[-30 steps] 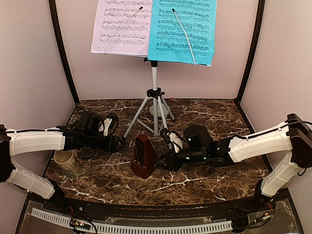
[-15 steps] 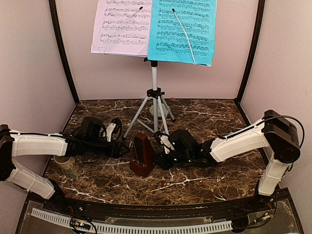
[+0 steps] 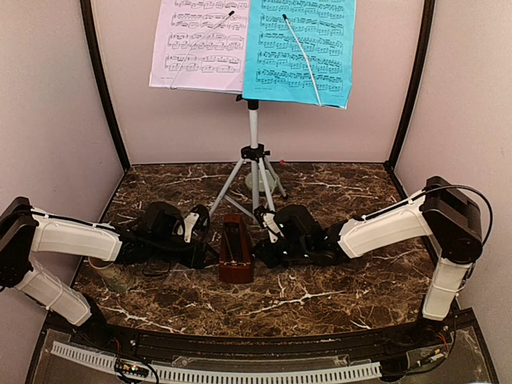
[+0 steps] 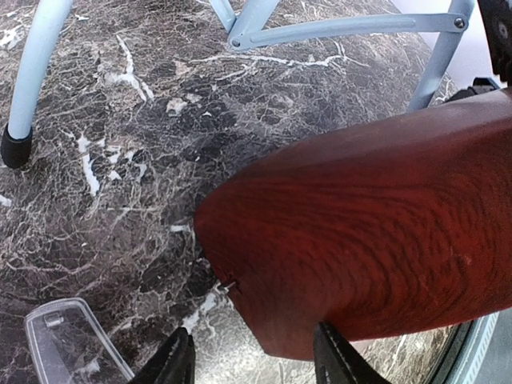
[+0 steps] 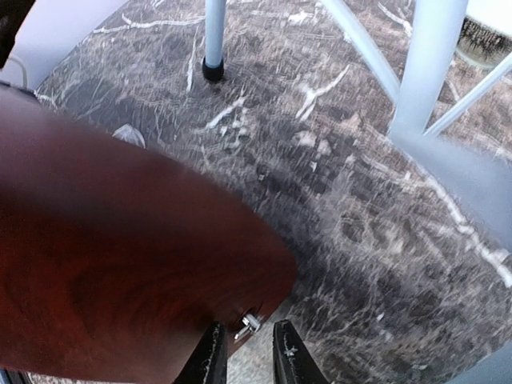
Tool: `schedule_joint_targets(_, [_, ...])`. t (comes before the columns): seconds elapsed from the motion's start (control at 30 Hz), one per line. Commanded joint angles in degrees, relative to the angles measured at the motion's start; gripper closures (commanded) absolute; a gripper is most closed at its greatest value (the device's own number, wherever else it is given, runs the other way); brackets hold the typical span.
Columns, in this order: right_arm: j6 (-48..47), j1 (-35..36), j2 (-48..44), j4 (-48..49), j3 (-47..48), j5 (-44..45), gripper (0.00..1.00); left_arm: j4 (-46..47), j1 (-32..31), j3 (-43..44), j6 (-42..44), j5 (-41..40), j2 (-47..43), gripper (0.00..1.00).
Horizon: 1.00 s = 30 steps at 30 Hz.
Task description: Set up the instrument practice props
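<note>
The silver music stand point(image 3: 254, 164) stands at the back centre with the lilac sheet point(image 3: 200, 44) and the bright-blue sheet point(image 3: 300, 50) on its tray. The dark-brown metronome point(image 3: 234, 250) stands upright in front of the tripod. My left gripper point(image 3: 205, 250) is at its left side, open point(image 4: 254, 364), with the metronome's point(image 4: 376, 232) lower corner between the fingers. My right gripper point(image 3: 261, 248) is at its right side. Its fingers are narrowly apart point(image 5: 250, 358) just short of the small metal winding key point(image 5: 250, 322) on the metronome point(image 5: 120, 288).
A cream mug point(image 3: 112, 270) stands at the left front, partly under my left arm. A small pale-green bowl point(image 3: 259, 181) sits behind the tripod legs point(image 4: 32, 72) point(image 5: 212, 40). Dark posts and pink walls enclose the marble table point(image 3: 344, 288).
Both grippers have closed in on the metronome from either side. The metronome has turned to face the front and stands straighter.
</note>
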Motion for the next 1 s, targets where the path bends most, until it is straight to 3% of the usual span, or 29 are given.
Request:
schedule_joint_targets(0.0, [-2.7, -0.66, -0.36, 3.81, 2.92, -0.98, 0.77, 3.54, -0.79, -0.39, -1.18, 0.13, -0.43, 0.47])
schedule_joint_targets(0.1, [-3.11, -0.69, -1.86, 4.25, 2.2, -2.91, 0.7, 2.74, -0.76, -0.36, -0.93, -1.05, -1.04, 0.47])
schedule_joint_targets(0.43, [-4.17, 1.87, -10.29, 5.73, -3.64, -3.93, 0.31, -0.08, -0.75, 0.04, 0.95, -5.43, -4.04, 0.45])
schedule_joint_targets(0.7, [-5.55, 5.78, -12.48, 3.1, -3.74, 0.91, 0.21, -1.8, -0.75, 0.31, 1.82, -7.78, -7.07, 0.44])
schedule_joint_targets(0.97, [-3.94, 8.72, -11.69, -2.59, 3.3, 10.18, 0.18, -2.18, -0.75, 0.04, 1.85, -8.98, -9.05, 0.44])
